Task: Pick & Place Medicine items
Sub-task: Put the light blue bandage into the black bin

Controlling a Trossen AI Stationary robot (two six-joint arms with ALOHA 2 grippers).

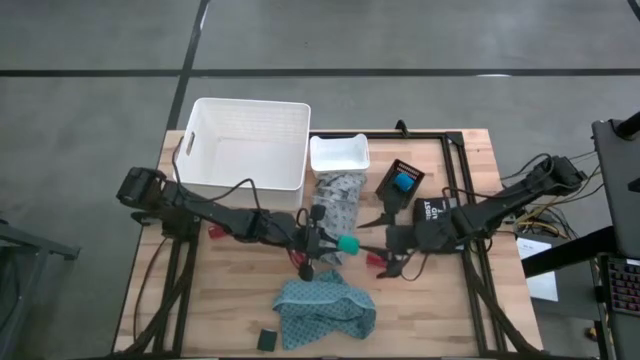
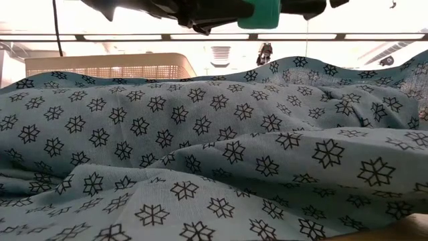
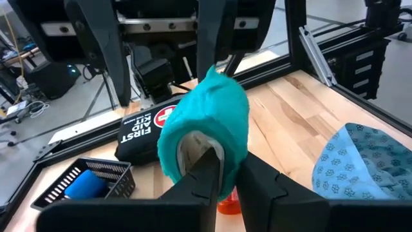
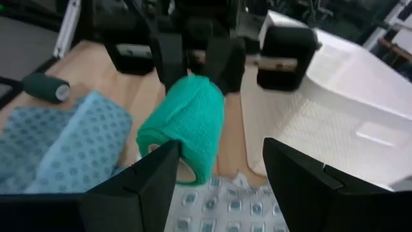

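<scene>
Above teal cloth (image 1: 325, 305): left gripper (image 1: 335, 243), jaws pinching green bandage roll (image 3: 206, 132).
Right gripper (image 1: 385, 262): jaws spread.
Low view: cloth hides worktop.

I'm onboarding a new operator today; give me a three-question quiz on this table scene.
1. True or false: the left gripper is shut on the green bandage roll.
2. Where is the blue roll? A) white bin B) black basket C) on the teal cloth
3. Fill in: the right gripper's jaws stand ____, with the roll ahead of them.

Key: 1 true; 2 B; 3 open.
</scene>
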